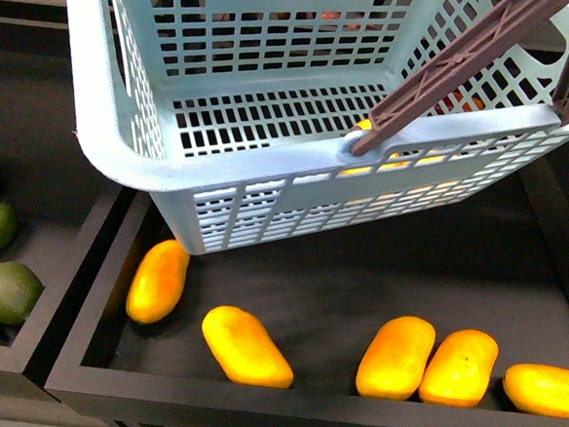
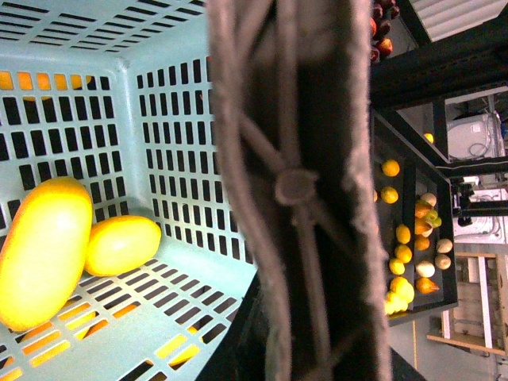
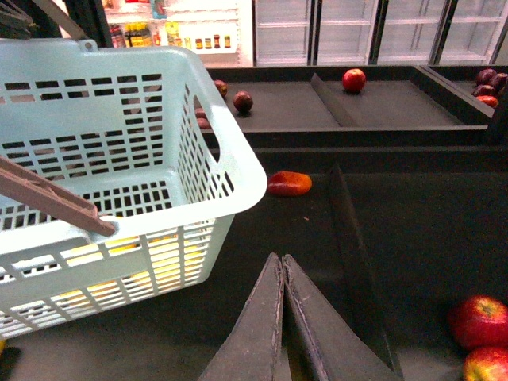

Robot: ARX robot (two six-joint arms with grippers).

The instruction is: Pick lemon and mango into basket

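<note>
**Inspector A:** What do we log left of the basket?

**Inspector B:** Green round fruit (image 1: 7,292) in a side compartment, below and left of the basket (image 1: 268,168).

**A:** And beneath it?

**B:** The basket sits tilted over a dark tray (image 1: 358,277). We count five loose mangoes (image 1: 247,346) in a row on that tray, below the basket's near wall.

**A:** Contents?

**B:** In the left wrist view we find a mango (image 2: 44,254) and a lemon (image 2: 123,244). They touch each other on the basket's slotted floor, in a corner.

**A:** The handle?

**B:** The brown handle (image 1: 450,74) is raised, crossing above the basket's right rim.

**A:** Pincers?

**B:** For the left pincer, the handle fills its wrist view and no fingers show, but it is holding the handle. The right pincer (image 3: 280,262) has its fingers pressed together on nothing. It is near the basket's outer wall but apart from it.

**A:** Anything else on that side?

**B:** One orange-red fruit (image 3: 290,183) lies on the shelf past the basket's corner. Red apples (image 3: 479,321) lie well apart from the basket.
</note>
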